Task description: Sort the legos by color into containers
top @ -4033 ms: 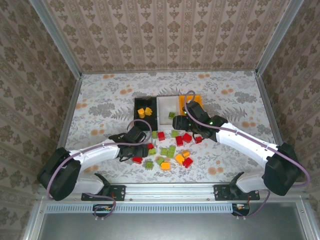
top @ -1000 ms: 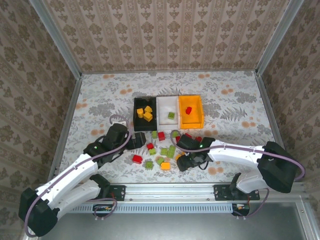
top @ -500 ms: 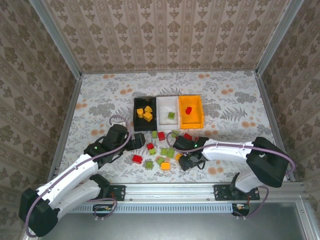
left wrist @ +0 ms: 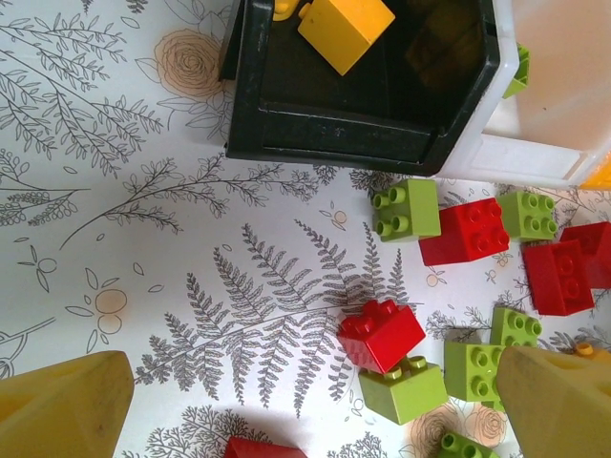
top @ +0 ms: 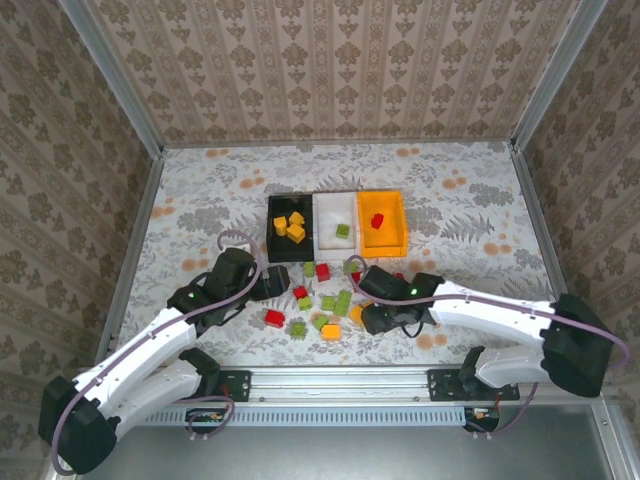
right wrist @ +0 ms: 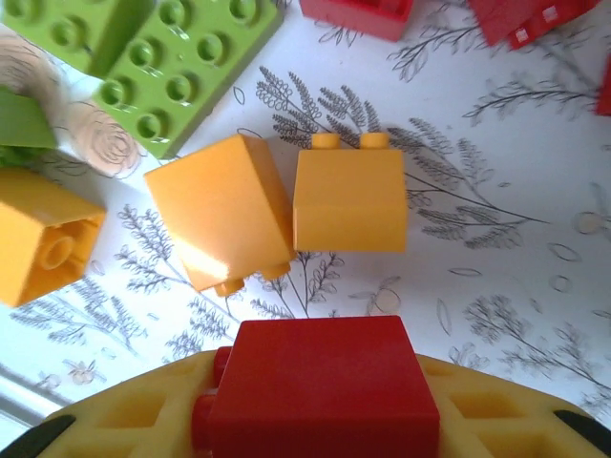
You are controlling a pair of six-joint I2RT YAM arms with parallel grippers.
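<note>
We find the left arm (top: pixel 150 345) rising from its base at the near left of the table (top: pixel 200 190) and reaching up and to the right, bent at the elbow. The left hand (top: pixel 275 283) points rightward, just short of the near left corner of the black bin (top: pixel 285 252). In the left wrist view its fingers (left wrist: pixel 67 405) stand spread wide apart, gripping nothing, with a red piece (left wrist: pixel 382 334) right beside a lime-green piece (left wrist: pixel 406 389) on the table between them. The black bin holds three orange-yellow legos (top: pixel 296 234). The white bin (top: pixel 335 207), joined to its right, holds one green lego (top: pixel 342 231). The loose legos (top: pixel 328 302), red, lime green and orange-yellow, lie scattered on the table in front of the bins, between the two hands. The right hand (top: pixel 375 317) is turned downward at the right edge of this scatter. In the right wrist view its fingers (right wrist: pixel 496 415) are pinching a red lego (right wrist: pixel 320 382), with two orange bricks (right wrist: pixel 348 196) lying side by side on the table beyond it. The orange bin (top: pixel 388 242), at the right end of the row, holds one red brick (top: pixel 377 220). The right arm (top: pixel 490 305) runs nearly level from its base at the near right, leftward across the table, and bends at the wrist.
</note>
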